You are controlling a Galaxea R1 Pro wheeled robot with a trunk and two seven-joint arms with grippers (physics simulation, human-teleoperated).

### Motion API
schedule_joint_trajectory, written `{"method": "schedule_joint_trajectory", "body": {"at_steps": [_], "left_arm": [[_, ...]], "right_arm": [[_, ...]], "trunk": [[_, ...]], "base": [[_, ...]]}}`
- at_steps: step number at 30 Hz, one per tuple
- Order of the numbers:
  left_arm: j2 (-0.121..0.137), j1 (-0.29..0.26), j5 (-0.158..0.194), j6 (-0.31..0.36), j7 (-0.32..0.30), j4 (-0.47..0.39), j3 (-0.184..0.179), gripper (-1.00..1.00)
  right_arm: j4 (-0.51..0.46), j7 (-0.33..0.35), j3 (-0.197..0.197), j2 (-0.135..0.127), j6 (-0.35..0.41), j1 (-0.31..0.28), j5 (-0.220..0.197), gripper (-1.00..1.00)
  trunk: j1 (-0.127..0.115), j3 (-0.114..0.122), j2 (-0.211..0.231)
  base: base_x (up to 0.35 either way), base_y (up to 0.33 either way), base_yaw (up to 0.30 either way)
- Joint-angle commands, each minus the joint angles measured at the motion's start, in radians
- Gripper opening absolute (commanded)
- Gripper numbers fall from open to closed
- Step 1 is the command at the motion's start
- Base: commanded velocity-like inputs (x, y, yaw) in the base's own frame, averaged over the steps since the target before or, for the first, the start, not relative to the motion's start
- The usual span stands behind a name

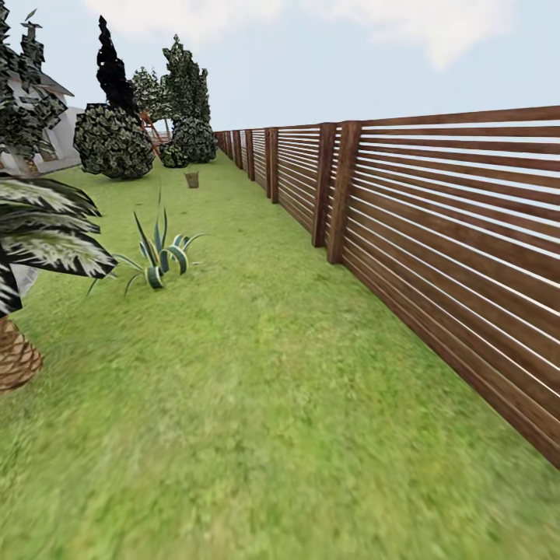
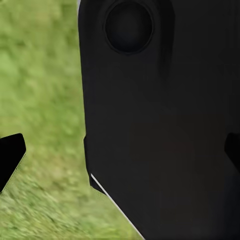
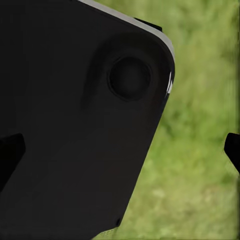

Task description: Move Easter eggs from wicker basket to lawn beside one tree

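Transit step, judged. Wicker basket point(image 1: 191, 180) far ahead on lawn point(image 1: 257, 404), well apart from both hands, beside slat fence point(image 1: 435, 233). Left hand point(image 2: 120, 155) and right hand point(image 3: 120, 152): fingertips wide apart, empty. Advised: steer past spiky plant point(image 1: 159, 257), stop close.

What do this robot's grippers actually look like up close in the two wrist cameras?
Each wrist view shows two matte black fingertips at the picture's sides: the two fingers of that wrist's own gripper, their ends angular and wedge-like. Between them sits a large black rounded panel with a round recessed dimple and a thin pale edge, over blurred green lawn. No cables or markings can be made out.
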Motion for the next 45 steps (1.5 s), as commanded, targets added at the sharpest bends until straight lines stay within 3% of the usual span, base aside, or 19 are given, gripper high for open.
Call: {"method": "schedule_joint_trajectory", "body": {"at_steps": [1,45], "left_arm": [[0.000,0.000,0.000,0.000,0.000,-0.001,0.000,1.00],[0.000,0.000,0.001,0.000,0.000,-0.001,0.000,1.00]], "right_arm": [[0.001,0.000,0.004,0.000,-0.003,-0.001,0.001,1.00],[0.001,0.000,0.004,0.000,-0.003,0.000,0.001,1.00]], "trunk": [[0.001,-0.001,0.000],[0.001,-0.001,0.000]], "base": [[0.325,0.000,0.000],[0.325,0.000,0.000]]}}
